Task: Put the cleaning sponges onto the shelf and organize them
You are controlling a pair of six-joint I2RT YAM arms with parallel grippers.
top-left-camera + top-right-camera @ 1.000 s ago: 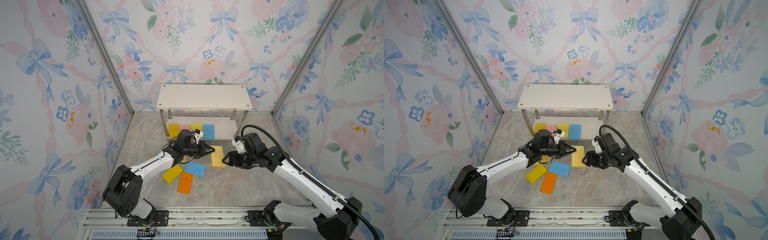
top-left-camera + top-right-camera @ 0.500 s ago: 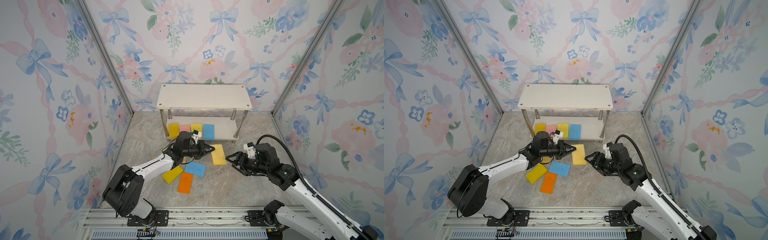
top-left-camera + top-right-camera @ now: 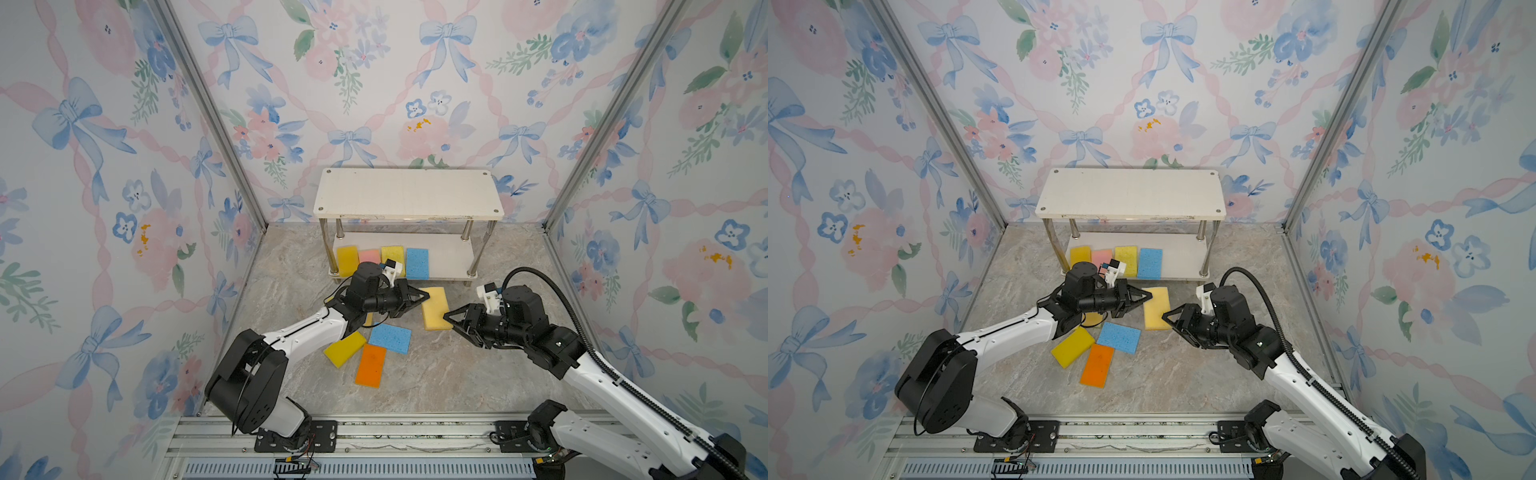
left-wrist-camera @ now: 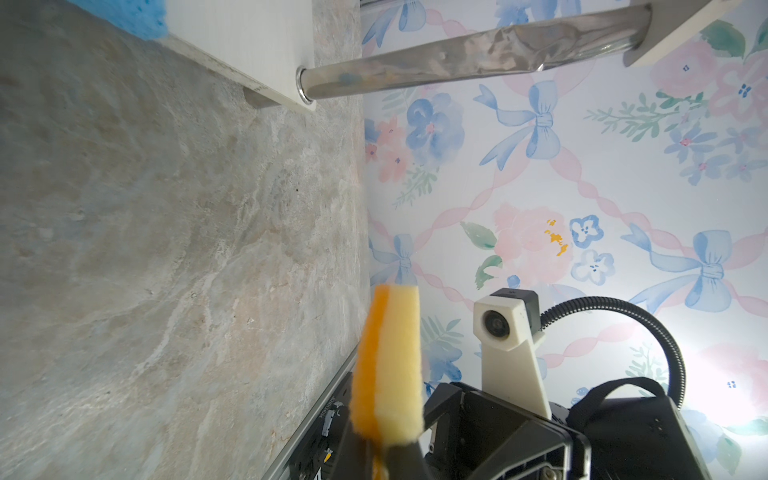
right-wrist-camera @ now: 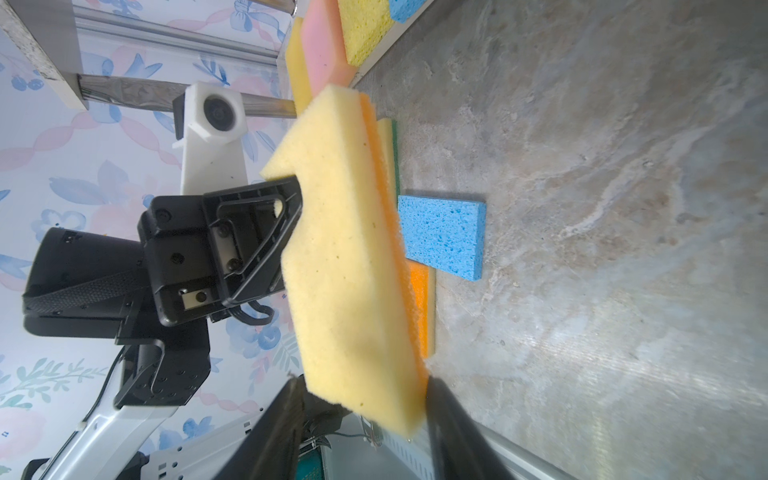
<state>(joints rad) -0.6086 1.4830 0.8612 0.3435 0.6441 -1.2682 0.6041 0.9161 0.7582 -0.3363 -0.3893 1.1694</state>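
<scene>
A pale yellow sponge with an orange scouring layer [image 3: 434,309] [image 3: 1156,307] hangs above the floor in front of the shelf [image 3: 409,193] [image 3: 1129,193]. My left gripper [image 3: 428,297] [image 4: 382,451] is shut on one end of it and pinches it thin. My right gripper [image 3: 448,318] [image 5: 363,380] stands open, its jaws on either side of the opposite end [image 5: 345,249]. On the shelf's lower board sit a yellow sponge [image 3: 347,259], a pink one [image 3: 369,254], another yellow [image 3: 392,254] and a blue one [image 3: 417,262]. A blue sponge [image 3: 390,338], a yellow one [image 3: 344,349] and an orange one [image 3: 370,365] lie on the floor.
A yellow sponge with a green layer [image 5: 392,153] lies mostly hidden under my left arm. The shelf's top board is bare. A shiny shelf post [image 4: 457,58] stands near the held sponge. Floral walls close in three sides, and a metal rail [image 3: 374,436] runs along the front.
My right gripper drew back to the right, then came in to the sponge's free end with its jaws narrowing. The left gripper held the sponge nearly still and stayed shut.
</scene>
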